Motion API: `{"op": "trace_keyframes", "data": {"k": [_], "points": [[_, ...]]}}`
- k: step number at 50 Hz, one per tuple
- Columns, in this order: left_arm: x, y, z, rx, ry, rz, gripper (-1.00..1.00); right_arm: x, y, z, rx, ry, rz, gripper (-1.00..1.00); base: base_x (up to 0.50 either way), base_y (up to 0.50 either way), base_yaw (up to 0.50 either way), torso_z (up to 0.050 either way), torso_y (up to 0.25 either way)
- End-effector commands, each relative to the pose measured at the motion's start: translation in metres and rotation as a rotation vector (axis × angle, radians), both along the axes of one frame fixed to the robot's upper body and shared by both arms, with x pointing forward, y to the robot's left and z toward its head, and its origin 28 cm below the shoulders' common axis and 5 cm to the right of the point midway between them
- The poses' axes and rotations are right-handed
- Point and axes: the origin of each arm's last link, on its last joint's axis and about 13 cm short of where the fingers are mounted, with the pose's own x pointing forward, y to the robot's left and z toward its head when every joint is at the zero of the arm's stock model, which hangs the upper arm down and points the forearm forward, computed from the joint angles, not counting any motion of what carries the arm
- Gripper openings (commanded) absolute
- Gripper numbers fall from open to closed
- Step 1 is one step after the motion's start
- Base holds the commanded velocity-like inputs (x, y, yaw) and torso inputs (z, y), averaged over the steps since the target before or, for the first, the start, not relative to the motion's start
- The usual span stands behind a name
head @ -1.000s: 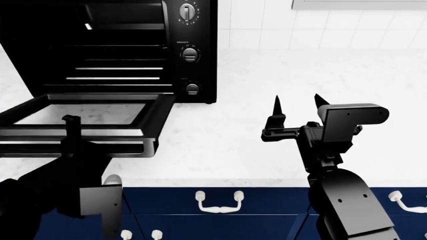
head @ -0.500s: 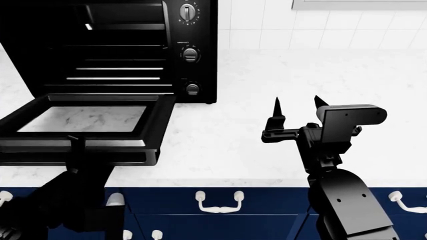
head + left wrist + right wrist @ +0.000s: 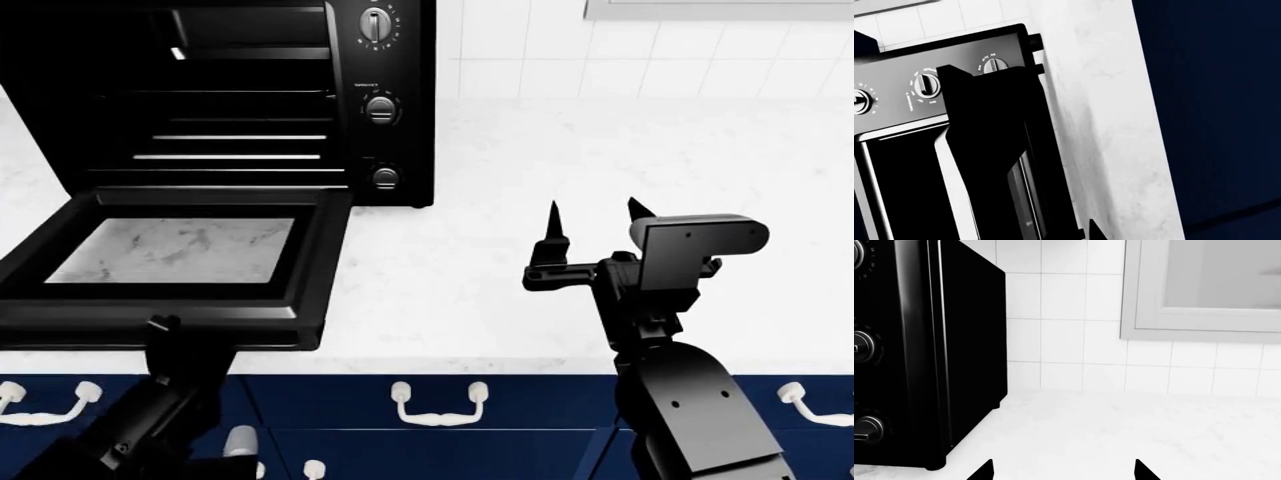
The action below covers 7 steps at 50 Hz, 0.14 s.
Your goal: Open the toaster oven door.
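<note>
The toaster oven (image 3: 400, 130) stands at the back left of the counter, with wire racks showing inside. The toaster oven door (image 3: 160, 300) lies swung down and nearly flat, and the counter shows through its glass. Its bar handle (image 3: 80, 335) runs along the near edge. My left gripper (image 3: 166, 332) sits just under and in front of that handle, dark against it. The left wrist view shows the door (image 3: 987, 150) edge-on and only one fingertip (image 3: 1095, 232). My right gripper (image 3: 595, 210) is open and empty above the counter, right of the oven (image 3: 954, 340).
The white marble counter (image 3: 534, 300) ends at a front edge above blue drawers with white handles (image 3: 438, 405). A white tiled wall runs behind, with a grey window frame (image 3: 1201, 315) at the back right.
The door has swung further down to nearly flat. My left gripper has dropped from above the handle to below the door's near edge. The right arm has barely moved.
</note>
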Motion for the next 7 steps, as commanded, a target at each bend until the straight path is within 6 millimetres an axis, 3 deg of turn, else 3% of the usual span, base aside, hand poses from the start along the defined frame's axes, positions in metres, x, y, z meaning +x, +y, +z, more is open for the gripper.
{"op": "trace_keyframes", "data": {"k": [1, 7], "points": [[-0.017, -0.016, -0.091, -0.247, 0.553, 0.067, -1.00, -0.001, 0.002, 0.002, -0.009, -0.002, -0.001, 1.00, 0.03, -0.01, -0.03, 0.000, 0.000], [-0.019, -0.019, -0.106, -0.260, 0.576, 0.060, -1.00, -0.001, 0.002, 0.002, -0.013, -0.001, -0.002, 1.00, 0.02, -0.01, -0.02, 0.000, 0.000]]}}
